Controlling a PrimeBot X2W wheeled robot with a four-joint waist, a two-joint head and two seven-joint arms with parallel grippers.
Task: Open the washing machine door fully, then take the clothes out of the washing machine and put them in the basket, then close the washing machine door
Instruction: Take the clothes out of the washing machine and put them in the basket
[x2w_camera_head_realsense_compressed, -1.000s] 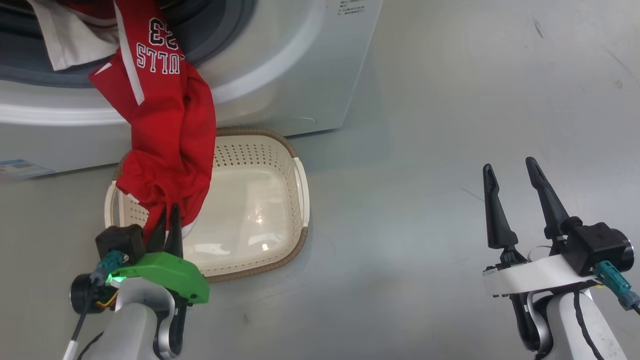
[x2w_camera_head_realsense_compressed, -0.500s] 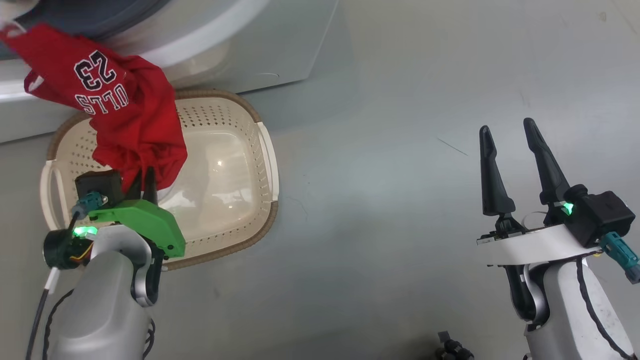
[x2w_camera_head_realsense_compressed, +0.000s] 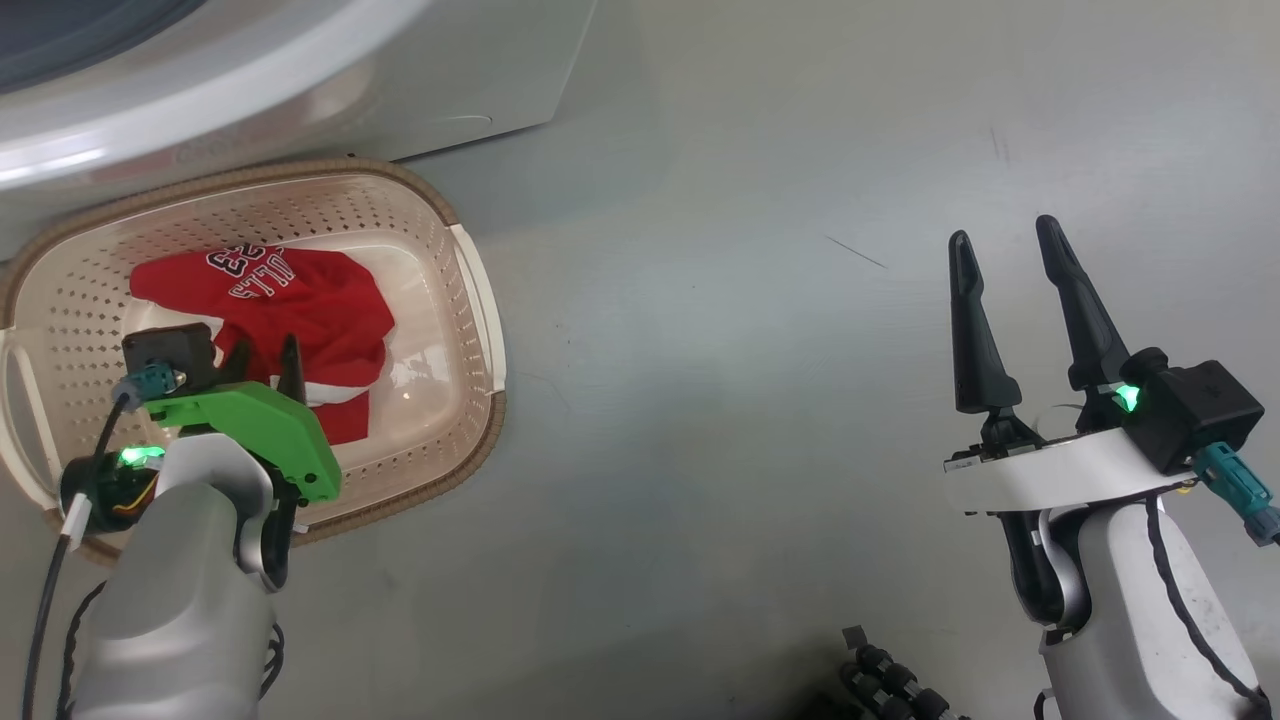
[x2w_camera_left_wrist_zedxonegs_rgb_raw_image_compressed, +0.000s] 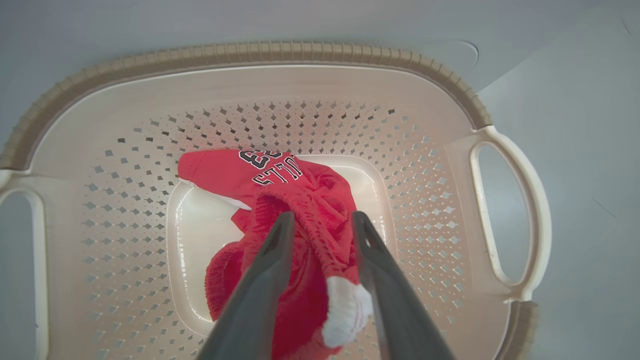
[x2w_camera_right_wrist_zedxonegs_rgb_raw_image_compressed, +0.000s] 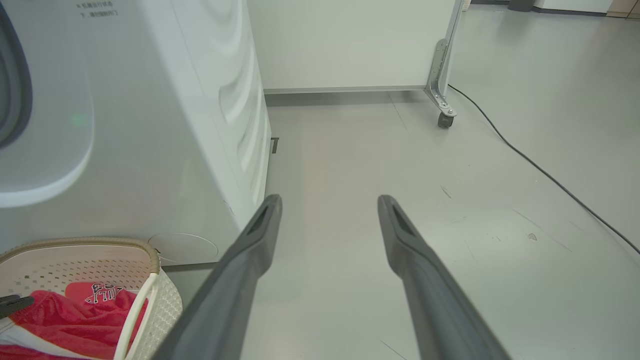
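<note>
The clothes (x2w_camera_left_wrist_zedxonegs_rgb_raw_image_compressed: 220, 172) in the basket (x2w_camera_left_wrist_zedxonegs_rgb_raw_image_compressed: 250, 52) are straddled by the left gripper (x2w_camera_left_wrist_zedxonegs_rgb_raw_image_compressed: 322, 216), jaws apart; the right gripper (x2w_camera_head_realsense_compressed: 1002, 232) is spread wide.

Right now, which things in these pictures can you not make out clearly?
- Washing machine mouth: head view's top edge cuts it; clothes left inside cannot be told.
- Left fingers: red garment bunches between them in the basket; gripped or loose is unclear.
- Garment's lettering: folded under, left wrist view.
- Dark jointed object: cut by head view's bottom edge.
</note>
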